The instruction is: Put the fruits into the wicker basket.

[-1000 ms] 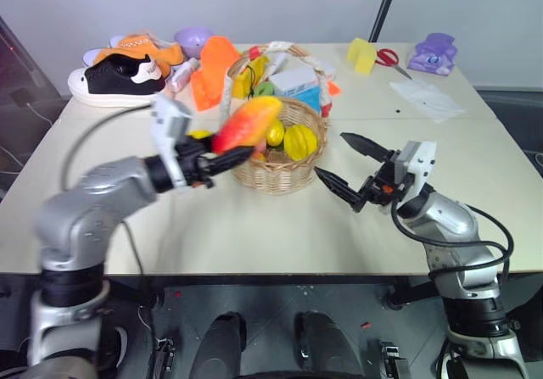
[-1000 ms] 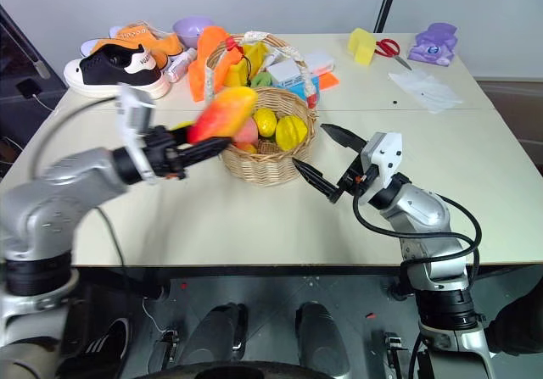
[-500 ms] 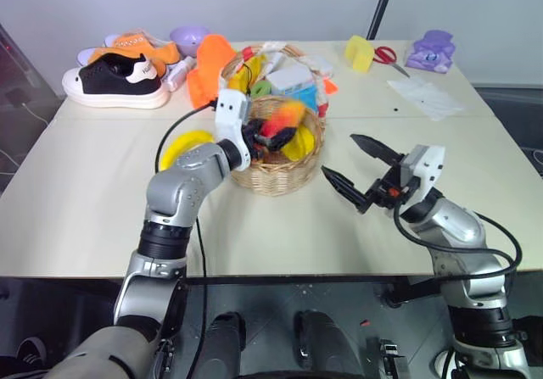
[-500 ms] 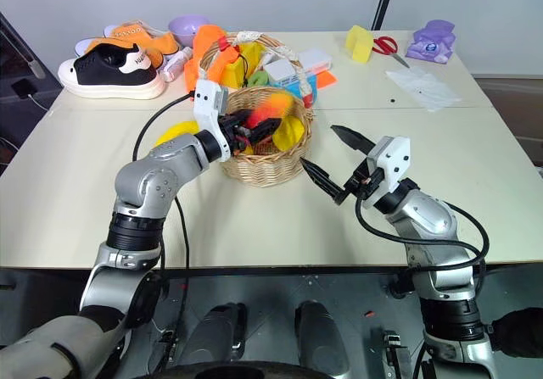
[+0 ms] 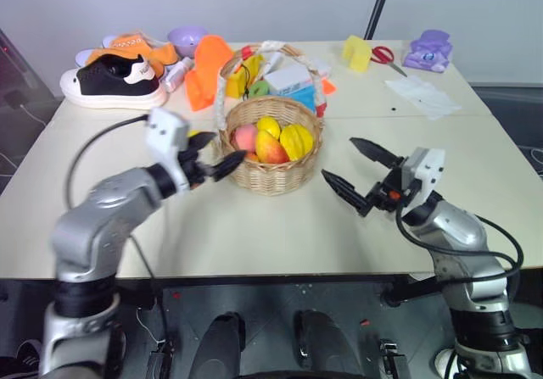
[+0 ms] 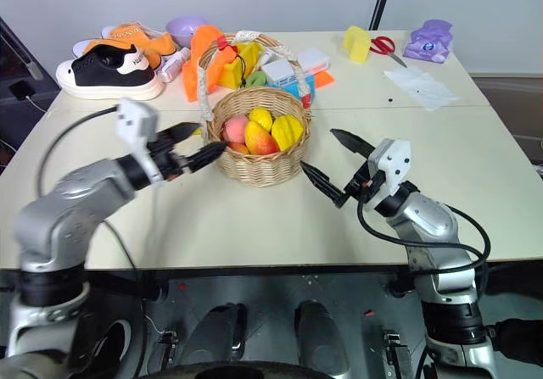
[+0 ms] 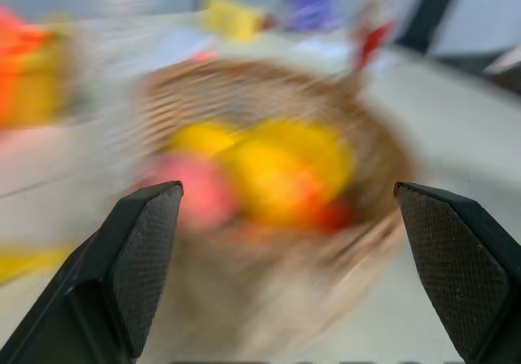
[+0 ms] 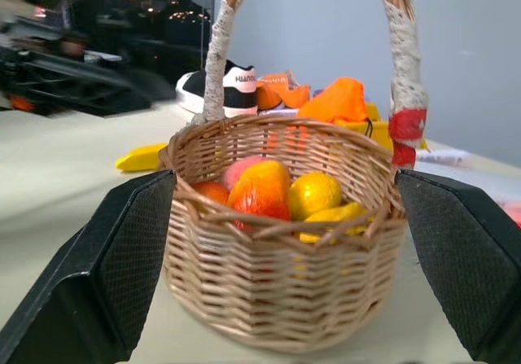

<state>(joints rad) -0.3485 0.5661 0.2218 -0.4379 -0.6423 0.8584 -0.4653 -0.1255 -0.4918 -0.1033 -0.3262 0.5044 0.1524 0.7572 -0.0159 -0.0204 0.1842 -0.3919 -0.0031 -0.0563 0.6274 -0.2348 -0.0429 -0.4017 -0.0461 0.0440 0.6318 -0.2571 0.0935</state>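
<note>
- The wicker basket [image 5: 270, 154] is seen standing upright near the middle of the table [image 5: 254, 226], with its tall white-wrapped arched handle [image 5: 227, 78] rising over it.
- The mango [image 5: 271, 147] is shown lying inside the basket, among a peach-coloured fruit [image 5: 244, 136], a lemon [image 5: 268, 125] and a yellow toy fruit [image 5: 296, 141].
- The banana [image 8: 140, 157] is seen lying on the table just beside the basket, on the side towards the table's left edge; it is partly hidden behind the left gripper in the head views.
- The left gripper [image 5: 212, 153] is held just beside the basket's left wall with its two black fingers spread wide; nothing is held between them.
- The right gripper [image 5: 356, 169] is held above the table to the right of the basket, apart from it, with its fingers likewise spread wide and nothing between them.
- An orange cloth [image 5: 206, 69], a black-and-white shoe [image 5: 114, 82] and a lilac bowl [image 5: 188, 38] are seen towards the table's far left corner.
- Red-handled scissors [image 5: 386, 55] and a purple item [image 5: 429, 50] are shown near the far right corner.
</note>
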